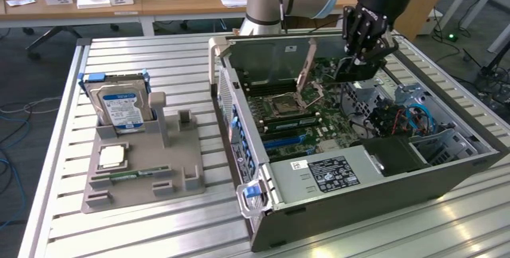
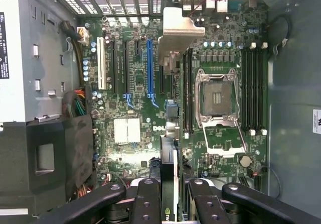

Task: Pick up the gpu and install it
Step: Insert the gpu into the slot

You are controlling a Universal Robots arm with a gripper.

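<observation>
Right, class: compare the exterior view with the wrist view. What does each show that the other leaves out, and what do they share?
Exterior view: the hard drive standing upright in its grey holder on the slatted table, beside the open computer case. Wrist view: the coin cell and the white expansion slot. Shared: the motherboard, its open CPU socket, and the gripper closed on the gpu above the board.
</observation>
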